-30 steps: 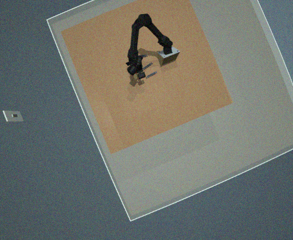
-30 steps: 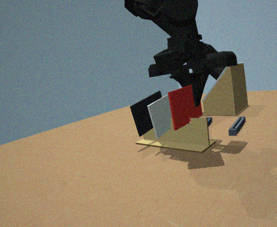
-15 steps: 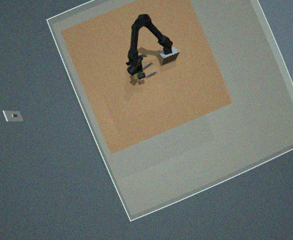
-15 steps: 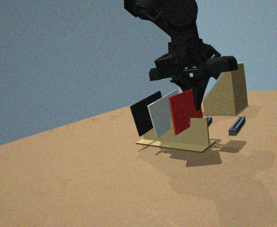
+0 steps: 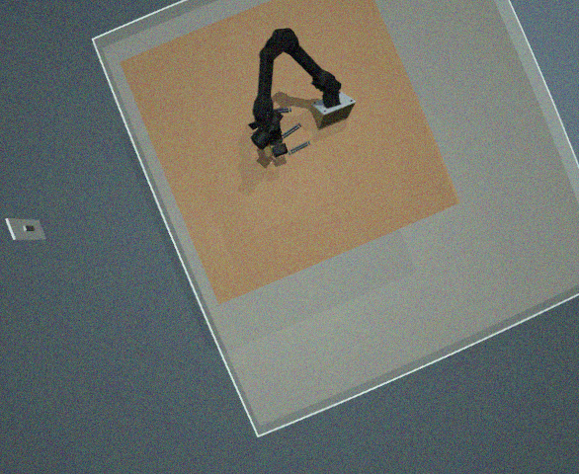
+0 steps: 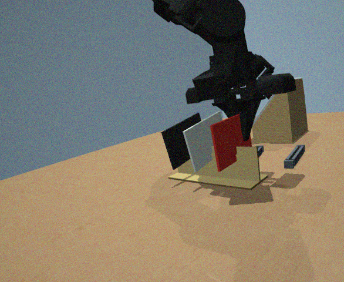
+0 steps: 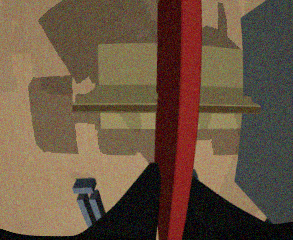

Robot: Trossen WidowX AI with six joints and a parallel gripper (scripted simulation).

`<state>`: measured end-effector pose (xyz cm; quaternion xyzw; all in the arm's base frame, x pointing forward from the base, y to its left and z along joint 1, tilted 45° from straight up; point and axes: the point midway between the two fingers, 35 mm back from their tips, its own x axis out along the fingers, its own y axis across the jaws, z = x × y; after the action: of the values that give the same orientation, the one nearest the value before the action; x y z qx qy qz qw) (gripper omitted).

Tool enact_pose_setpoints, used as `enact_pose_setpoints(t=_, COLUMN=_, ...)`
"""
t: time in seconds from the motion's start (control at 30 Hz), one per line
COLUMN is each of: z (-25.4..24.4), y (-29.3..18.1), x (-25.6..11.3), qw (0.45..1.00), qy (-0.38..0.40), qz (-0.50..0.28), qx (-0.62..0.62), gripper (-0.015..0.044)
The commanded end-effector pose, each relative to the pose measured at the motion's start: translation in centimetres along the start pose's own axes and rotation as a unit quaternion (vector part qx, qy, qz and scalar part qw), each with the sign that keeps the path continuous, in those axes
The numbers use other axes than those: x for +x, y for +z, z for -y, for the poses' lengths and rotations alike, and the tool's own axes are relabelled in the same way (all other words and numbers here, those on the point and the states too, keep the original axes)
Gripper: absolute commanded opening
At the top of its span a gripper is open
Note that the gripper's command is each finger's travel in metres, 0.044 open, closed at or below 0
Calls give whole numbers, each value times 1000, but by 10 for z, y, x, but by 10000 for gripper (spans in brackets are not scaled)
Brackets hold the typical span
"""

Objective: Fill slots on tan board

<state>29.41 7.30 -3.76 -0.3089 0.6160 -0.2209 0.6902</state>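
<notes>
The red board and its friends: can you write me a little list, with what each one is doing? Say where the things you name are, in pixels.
red board (image 6: 224,145) (image 7: 182,100): upright, across the tan board, in the gripper
gripper (image 6: 247,137) (image 7: 175,175): shut on the red board
white board (image 6: 199,145): standing across the tan board, between red and black
black board (image 6: 178,142): standing across the tan board, farthest from the gripper
tan board (image 6: 248,160) (image 7: 126,107): standing on its flat base
holder (image 6: 289,164) (image 7: 84,186): on the table, no board in it

The boards are black (image 6: 178,144), pale grey (image 6: 200,142) and red (image 6: 226,142) (image 7: 178,115).
</notes>
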Motion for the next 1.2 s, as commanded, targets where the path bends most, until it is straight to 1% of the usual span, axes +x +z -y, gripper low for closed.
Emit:
enact_pose_setpoints(t=0.0, z=0, y=0, x=0, qw=1000, qy=0, qz=0, qx=0, gripper=0)
enact_pose_setpoints(t=0.03, z=0, y=0, x=0, qw=1000, qy=0, qz=0, qx=0, gripper=0)
enact_pose_setpoints(t=0.23, z=0, y=0, x=0, qw=1000, qy=0, qz=0, qx=0, gripper=157)
enact_pose_setpoints(t=0.57, z=0, y=1, x=-3, qw=1000, qy=0, qz=0, qx=0, gripper=160)
enact_pose_setpoints(t=0.6, z=-1, y=1, x=-12, qw=1000, qy=1, qz=0, qx=0, gripper=160)
enact_pose_setpoints(t=0.7, z=-2, y=1, x=-63, qw=1000, qy=0, qz=0, qx=-3, gripper=160)
enact_pose_setpoints(t=0.77, z=-1, y=0, x=-76, qw=1000, qy=0, qz=0, qx=-4, gripper=160)
enact_pose_setpoints(t=1.17, z=-4, y=2, x=-76, qw=1000, qy=0, qz=0, qx=-4, gripper=160)
